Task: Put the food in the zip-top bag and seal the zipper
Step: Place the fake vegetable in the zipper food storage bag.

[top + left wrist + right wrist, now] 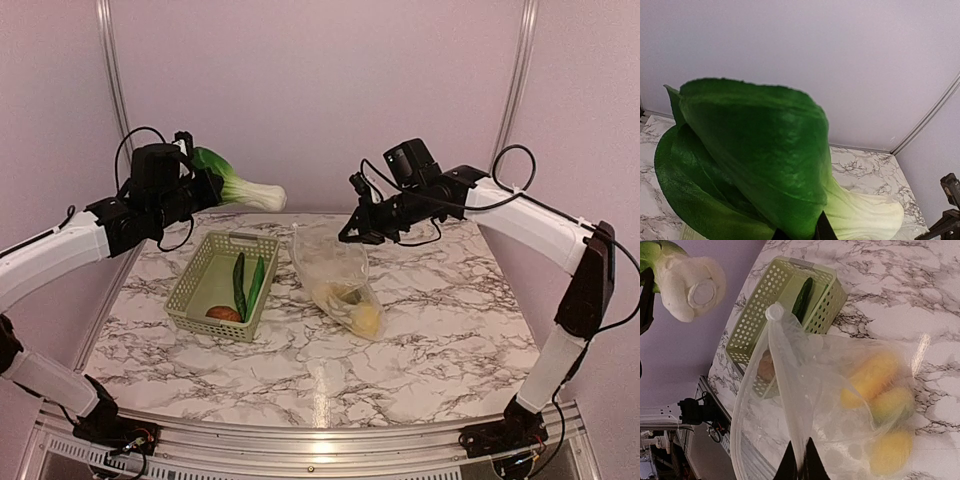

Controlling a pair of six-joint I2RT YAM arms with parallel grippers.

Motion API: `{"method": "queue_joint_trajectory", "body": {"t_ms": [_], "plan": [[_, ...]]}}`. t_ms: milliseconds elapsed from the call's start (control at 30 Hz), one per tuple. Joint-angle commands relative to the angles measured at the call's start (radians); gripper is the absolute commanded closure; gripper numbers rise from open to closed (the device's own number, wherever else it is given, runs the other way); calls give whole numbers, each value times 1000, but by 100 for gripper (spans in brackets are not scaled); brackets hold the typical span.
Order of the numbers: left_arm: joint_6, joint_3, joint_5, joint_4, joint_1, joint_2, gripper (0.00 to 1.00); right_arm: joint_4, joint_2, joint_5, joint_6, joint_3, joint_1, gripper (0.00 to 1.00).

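The leafy green bok choy [240, 188] hangs in the air above the basket's far left corner, with my left gripper [195, 170] shut on its leaves. It fills the left wrist view [760, 150], the dark fingertips [822, 232] pinching a leaf. The clear dotted zip-top bag [335, 275] lies on the table beside the basket with yellow fruit [367, 318] inside. My right gripper [352, 232] is shut on its upper edge and holds the mouth up. In the right wrist view the gripper [801, 465] pinches the bag film [830, 405], and the zipper [734, 430] curves round the open mouth.
A pale green lattice basket [190, 290] stands left of the bag. It holds two long green pieces [248, 285] and a reddish-brown round one [223, 313]. Pale walls close in the marble table [450, 340] at the back and both sides.
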Motion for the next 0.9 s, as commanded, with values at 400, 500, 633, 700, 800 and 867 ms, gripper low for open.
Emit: {"method": "queue_joint_trajectory", "body": {"t_ms": [400, 500, 633, 700, 800, 867], "plan": [[476, 298, 164, -241, -255, 56, 93, -111, 49, 92, -43, 157, 4, 100], [506, 343, 120, -284, -303, 98, 93, -80, 37, 75, -23, 134, 4, 100], [530, 392, -2, -337, -365, 160, 94, -56, 28, 64, -2, 114, 6, 100], [530, 398, -71, -344, -388, 175, 95, -52, 24, 65, 4, 113, 7, 100], [511, 387, -143, -334, -407, 188, 96, -50, 20, 62, 7, 111, 7, 100], [474, 376, -186, -327, -408, 196, 97, -52, 17, 62, 9, 110, 7, 100]]}}
